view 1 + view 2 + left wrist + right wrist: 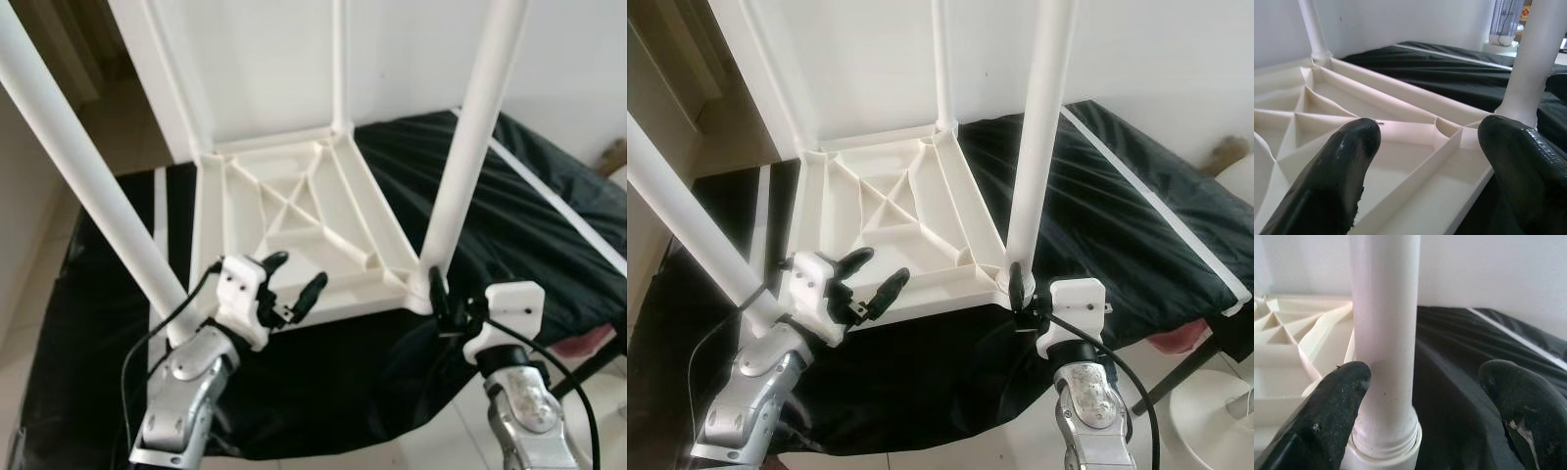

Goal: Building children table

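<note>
A white plastic children's table (294,211) lies upside down on a black cloth, its ribbed underside facing up. White legs stand up from its corners: the near right leg (470,147), the near left leg (88,176) and two far legs (338,59). My left gripper (298,270) hovers open over the table's near edge, with nothing between its fingers (1337,166). My right gripper (453,299) is open at the foot of the near right leg (1383,333), which stands between the fingers, close against one of them.
The black cloth (529,215) covers a raised surface under the table and runs off to the right. A white wall stands right behind. Pale floor tiles (20,323) lie to the left. A round white base (1215,411) and a dark slanted rod (1185,377) are at the near right.
</note>
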{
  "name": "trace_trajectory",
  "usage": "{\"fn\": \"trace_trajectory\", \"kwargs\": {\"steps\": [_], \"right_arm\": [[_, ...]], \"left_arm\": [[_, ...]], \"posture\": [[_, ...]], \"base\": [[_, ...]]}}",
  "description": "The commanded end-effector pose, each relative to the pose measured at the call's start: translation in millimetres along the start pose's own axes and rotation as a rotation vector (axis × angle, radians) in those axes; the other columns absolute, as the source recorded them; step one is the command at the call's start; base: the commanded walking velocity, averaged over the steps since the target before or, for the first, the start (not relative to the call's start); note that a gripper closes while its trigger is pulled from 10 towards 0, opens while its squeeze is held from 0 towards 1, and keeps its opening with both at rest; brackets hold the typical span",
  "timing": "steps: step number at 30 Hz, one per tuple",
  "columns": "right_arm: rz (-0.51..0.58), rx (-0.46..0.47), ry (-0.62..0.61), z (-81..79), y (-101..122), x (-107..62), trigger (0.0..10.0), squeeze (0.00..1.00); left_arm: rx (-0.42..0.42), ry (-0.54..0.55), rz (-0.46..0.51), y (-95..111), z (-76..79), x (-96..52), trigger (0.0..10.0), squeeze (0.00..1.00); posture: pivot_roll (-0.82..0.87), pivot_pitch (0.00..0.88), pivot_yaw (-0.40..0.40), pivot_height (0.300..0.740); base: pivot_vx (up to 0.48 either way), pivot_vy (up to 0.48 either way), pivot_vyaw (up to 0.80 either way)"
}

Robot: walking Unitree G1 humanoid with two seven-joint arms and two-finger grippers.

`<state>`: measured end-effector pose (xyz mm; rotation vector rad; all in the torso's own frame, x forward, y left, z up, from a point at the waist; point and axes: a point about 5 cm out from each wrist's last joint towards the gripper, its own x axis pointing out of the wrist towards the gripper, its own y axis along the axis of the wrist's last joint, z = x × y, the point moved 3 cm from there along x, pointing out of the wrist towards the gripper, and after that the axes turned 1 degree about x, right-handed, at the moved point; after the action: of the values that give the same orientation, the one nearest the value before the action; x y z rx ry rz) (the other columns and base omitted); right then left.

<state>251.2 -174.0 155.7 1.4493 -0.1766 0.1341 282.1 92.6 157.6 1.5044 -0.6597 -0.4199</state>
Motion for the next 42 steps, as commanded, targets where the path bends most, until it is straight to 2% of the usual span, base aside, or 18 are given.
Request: {"fn": "trace_trajectory", "kwargs": {"steps": [1,9,12,15,18,22,23,31,36,40,41,42], "right_arm": [[-0.026,0.009,0.025,-4.1,-3,-0.6,10.0,0.0],[-0.042,0.006,0.046,-5.8,-13,6.3,10.0,0.0],[-0.043,0.003,0.126,-8.4,-17,17.8,10.0,0.0],[-0.049,0.0,0.159,-9.6,-19,20.7,10.0,0.0],[-0.079,-0.013,0.207,-7.3,-29,28.0,10.0,0.0],[-0.085,-0.013,0.214,-6.7,-31,29.3,10.0,0.0],[-0.091,-0.035,0.247,-6.5,-35,33.8,10.0,0.0],[-0.069,-0.085,0.301,-5.9,-36,51.0,10.0,0.0],[-0.058,-0.08,0.341,-4.8,-36,66.5,10.0,0.0],[-0.051,-0.088,0.364,-5.7,-36,70.2,10.0,0.0],[-0.051,-0.101,0.364,-4.2,-37,73.5,2.9,0.0],[-0.051,-0.101,0.364,-4.2,-37,73.5,2.9,0.0]], "left_arm": [[-0.004,0.003,-0.016,1,-1.8,-1.2,10.0,0.0],[0.006,0.008,-0.04,-5,0.1,8.4,10.0,0.0],[0.006,-0.033,-0.01,4,2.8,19.2,10.0,0.0],[-0.005,-0.047,-0.001,7,4.8,21.3,10.0,0.0],[-0.007,-0.146,-0.027,5,20.8,21.7,10.0,0.0],[0.0,-0.174,-0.041,4,24.7,21.1,10.0,0.0],[-0.025,-0.201,-0.04,7,28.0,22.6,10.0,0.0],[-0.119,-0.187,-0.028,11,32.6,28.9,10.0,0.0],[-0.067,-0.209,-0.044,9,37.2,32.3,10.0,0.0],[-0.062,-0.222,-0.042,10,39.6,33.6,10.0,0.0],[-0.058,-0.217,-0.045,10,39.4,34.9,10.0,0.0],[-0.058,-0.217,-0.045,10,39.4,34.9,10.0,0.0]], "posture": [[-0.03,0.0,0.065,0.74],[-0.04,0.0,0.065,0.74],[-0.03,0.0,0.062,0.74],[-0.03,0.0,0.062,0.74],[-0.03,0.0,0.063,0.74],[-0.03,0.0,0.063,0.74],[-0.02,0.0,0.05,0.74],[-0.02,0.0,0.048,0.74],[-0.01,0.0,0.042,0.74],[-0.01,0.0,0.042,0.74],[-0.01,0.0,0.04,0.74],[-0.01,0.0,0.04,0.74]], "base": [[0.0,0.0,0.0],[0.0,0.0,0.0],[0.0,0.0,0.0],[0.0,0.0,0.0],[0.0,0.0,0.0],[0.0,0.0,0.0],[0.0,0.0,0.0],[0.0,0.0,0.0],[0.0,0.0,0.0],[0.0,0.0,0.0],[0.0,0.0,0.0],[0.0,0.0,0.0]]}}
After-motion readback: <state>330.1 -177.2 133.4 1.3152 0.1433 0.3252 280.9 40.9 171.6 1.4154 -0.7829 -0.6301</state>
